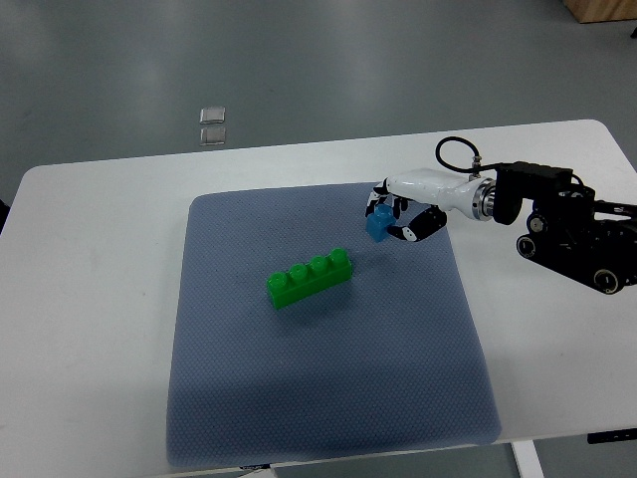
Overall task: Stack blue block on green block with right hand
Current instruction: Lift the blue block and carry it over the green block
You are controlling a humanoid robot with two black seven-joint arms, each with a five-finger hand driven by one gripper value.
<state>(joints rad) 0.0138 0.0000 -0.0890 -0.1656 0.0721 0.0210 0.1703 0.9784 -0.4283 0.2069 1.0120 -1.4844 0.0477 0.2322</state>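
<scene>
A long green block with a row of studs lies on the blue-grey mat, near the mat's middle, turned at a slant. My right hand comes in from the right edge and its fingers are curled around a small blue block. The blue block is up and to the right of the green block, apart from it. Whether it is lifted off the mat or resting on it I cannot tell. The left arm does not show.
The mat lies on a white table. My black right forearm and its cable lie over the table's right side. A small shiny square object sits on the grey floor beyond the table's far edge.
</scene>
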